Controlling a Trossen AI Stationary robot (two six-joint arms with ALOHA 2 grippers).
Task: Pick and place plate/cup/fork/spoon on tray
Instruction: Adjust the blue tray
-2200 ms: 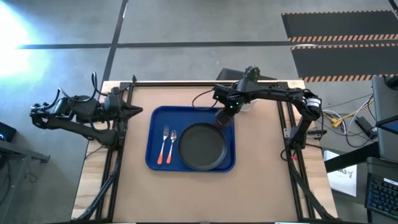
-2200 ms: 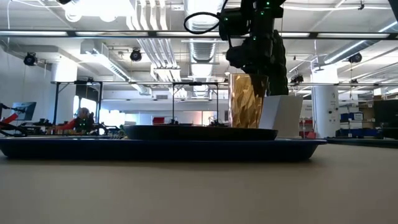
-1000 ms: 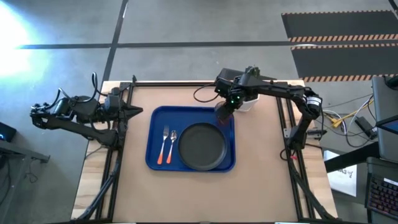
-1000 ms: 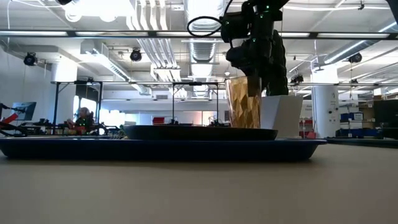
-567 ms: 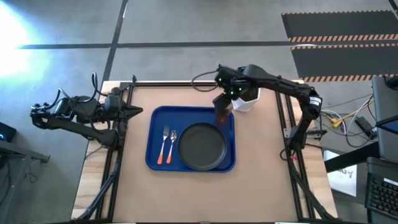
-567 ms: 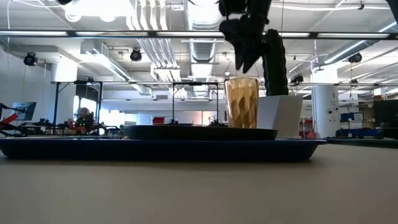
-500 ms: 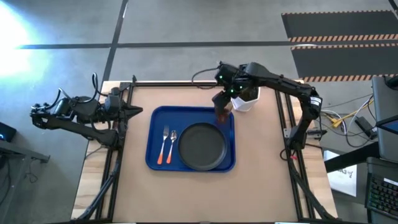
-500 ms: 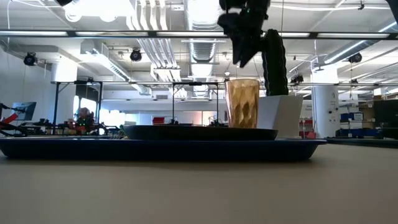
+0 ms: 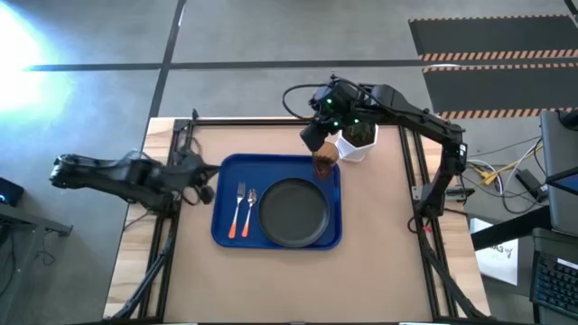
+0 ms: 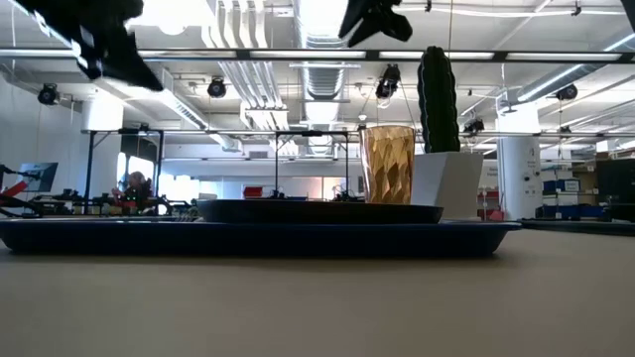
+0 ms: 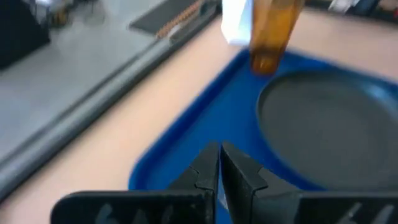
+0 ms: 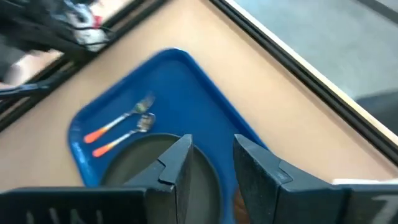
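Observation:
The blue tray (image 9: pixel 226 194) lies mid-table. On it rest the black plate (image 9: pixel 293 212), the orange-handled fork (image 9: pixel 239 209) and spoon (image 9: pixel 250 209), side by side left of the plate. The amber cup (image 9: pixel 325 162) stands upright on its base in the tray's far right corner. My right gripper (image 9: pixel 312 135) hangs open above and beyond the cup, with nothing between its fingers (image 12: pixel 177 163). My left gripper (image 9: pixel 208 171) is shut and empty, in the air by the tray's far left corner. The low view shows the cup (image 10: pixel 387 164) behind the plate (image 10: pixel 317 211).
A white pot with a green cactus (image 9: pixel 354 140) stands just beyond the tray's far right corner, close to the cup and under my right arm. Bare tabletop (image 9: pixel 271 280) lies in front of the tray. A person (image 10: pixel 129 188) sits far off in the room.
My right gripper has come away from the cup and risen, drawing back toward the table's far edge; the cup stays upright on the tray. My left arm has swung down from its place at the table's left edge toward the tray, fingers still shut.

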